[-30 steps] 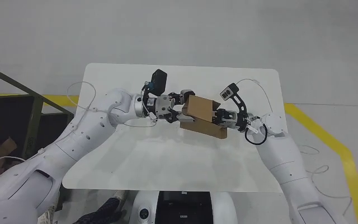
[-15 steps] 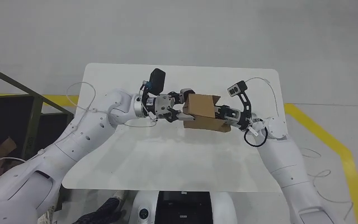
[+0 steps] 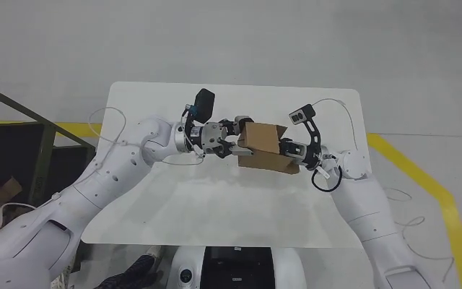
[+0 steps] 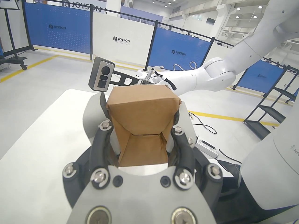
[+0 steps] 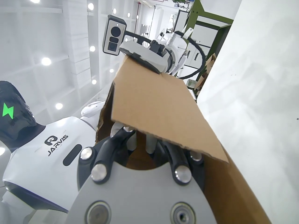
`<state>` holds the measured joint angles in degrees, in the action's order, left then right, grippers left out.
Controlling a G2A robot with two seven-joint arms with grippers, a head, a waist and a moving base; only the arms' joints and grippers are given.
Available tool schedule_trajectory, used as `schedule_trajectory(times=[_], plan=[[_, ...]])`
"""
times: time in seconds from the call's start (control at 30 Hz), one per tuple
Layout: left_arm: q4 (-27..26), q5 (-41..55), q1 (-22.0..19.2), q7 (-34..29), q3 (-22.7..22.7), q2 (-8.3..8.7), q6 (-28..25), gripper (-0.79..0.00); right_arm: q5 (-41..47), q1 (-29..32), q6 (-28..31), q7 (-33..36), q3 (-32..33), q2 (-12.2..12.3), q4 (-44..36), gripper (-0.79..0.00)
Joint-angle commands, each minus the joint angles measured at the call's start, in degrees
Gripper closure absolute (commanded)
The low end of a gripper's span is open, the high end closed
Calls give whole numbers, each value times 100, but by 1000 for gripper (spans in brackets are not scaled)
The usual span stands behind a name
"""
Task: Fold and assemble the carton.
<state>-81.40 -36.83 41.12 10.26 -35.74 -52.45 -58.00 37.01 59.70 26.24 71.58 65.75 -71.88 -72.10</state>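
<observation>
Surveying the white worktop (image 3: pixel 216 209) in the top view, starting at the left of the frame. Noting the left arm running from the lower left towards the centre. Clamping the left end of the brown carton (image 3: pixel 263 143) with the left pincer (image 3: pixel 234 139), just left of frame centre. Holding that pincer spread to about the carton's width and pressing its fingers (image 4: pixel 185 120) against two opposite outer walls, as seen in the left wrist view. Presenting the carton (image 4: pixel 142 115) in the middle of that frame, with its closed end towards the camera and its end flaps folded inwards.

Moving on to the centre of the top view. Lying lengthwise there, a little above the middle of the frame, directly between the two pincers. Hanging well clear of the worktop.

Continuing to the right. Meeting the carton's right end with the right pincer (image 3: pixel 290 149), right of centre, on the arm running up from the lower right. Sitting at the open right end beneath a loose flap (image 5: pixel 158 117), according to the right wrist view, where the flap is crossing the middle of the frame. Keeping this pincer (image 5: pixel 139 138) shut, but unable to tell whether gripping anything, owing to the flap covering it.
</observation>
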Motion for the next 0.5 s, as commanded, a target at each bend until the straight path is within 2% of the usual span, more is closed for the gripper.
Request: schedule_trajectory(times=[0.0, 0.47], plan=[[4, 13, -8, -9, 15, -11, 0, -437, -14, -25, 15, -28, -47, -10, 2, 0], [62, 70, -49, -10, 81, -89, 0, -453, 16, -65, 232, -179, -175, -44, -52, 0]])
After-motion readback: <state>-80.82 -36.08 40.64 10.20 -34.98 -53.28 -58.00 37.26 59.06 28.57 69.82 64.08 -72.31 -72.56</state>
